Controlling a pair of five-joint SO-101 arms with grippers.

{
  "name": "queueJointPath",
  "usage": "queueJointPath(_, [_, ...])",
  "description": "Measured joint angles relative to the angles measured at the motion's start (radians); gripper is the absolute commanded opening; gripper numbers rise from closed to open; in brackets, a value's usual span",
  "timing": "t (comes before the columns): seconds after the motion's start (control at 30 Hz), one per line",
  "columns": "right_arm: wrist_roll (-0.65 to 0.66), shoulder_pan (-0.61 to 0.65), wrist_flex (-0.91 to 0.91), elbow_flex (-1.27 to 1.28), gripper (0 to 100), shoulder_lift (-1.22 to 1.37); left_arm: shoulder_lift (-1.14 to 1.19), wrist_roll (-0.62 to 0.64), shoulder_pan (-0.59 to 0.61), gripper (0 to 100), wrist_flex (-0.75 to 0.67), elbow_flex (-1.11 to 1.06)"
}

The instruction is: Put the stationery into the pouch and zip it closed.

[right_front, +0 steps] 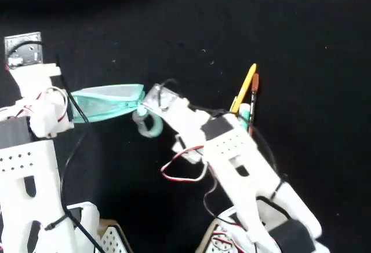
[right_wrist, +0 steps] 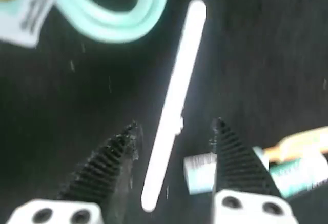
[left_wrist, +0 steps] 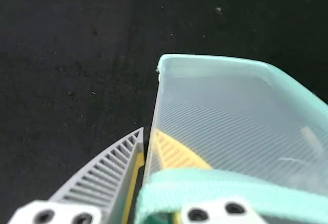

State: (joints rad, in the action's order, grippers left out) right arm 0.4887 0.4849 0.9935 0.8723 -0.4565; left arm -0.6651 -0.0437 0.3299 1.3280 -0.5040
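Risk: the white stick (right_wrist: 179,80) could roll or skid out from between the jaws as they closed, or get pinched at one end and swing loose on the lift.
Cause: the stick lay slantwise to the jaws, and it looked thin, smooth and round.
Second risk: a jaw could catch the teal loop (right_wrist: 123,14) lying close by.
Right arm: stretched from the table's (right_front: 290,44) near edge toward its middle, wrist pitched down beside the pouch's free end.
Right pincer (right_wrist: 174,125): jaws apart, straddling the stick, gripping nothing.
Left arm: upright by the left edge.
Left pincer (left_wrist: 148,137): clamped on the pouch's edge.
Pouch (right_front: 107,103): near the left edge, lying lengthwise toward the middle.
Other stationery: yellow pen (right_front: 244,85) and pencil (right_front: 254,94) side by side right of centre, outside the pouch.
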Motion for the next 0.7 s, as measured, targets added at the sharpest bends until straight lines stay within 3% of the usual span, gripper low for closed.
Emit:
queueJointPath(0.23, [-0.012,0.009,-0.15,-0.1,19.3,0.227,0.011,0.0,0.006,3,-0.006,0.002])
queueJointPath(0.7, [-0.014,0.008,-0.17,-0.341,18.0,0.62,0.038,-0.002,0.023,3,-0.023,0.0])
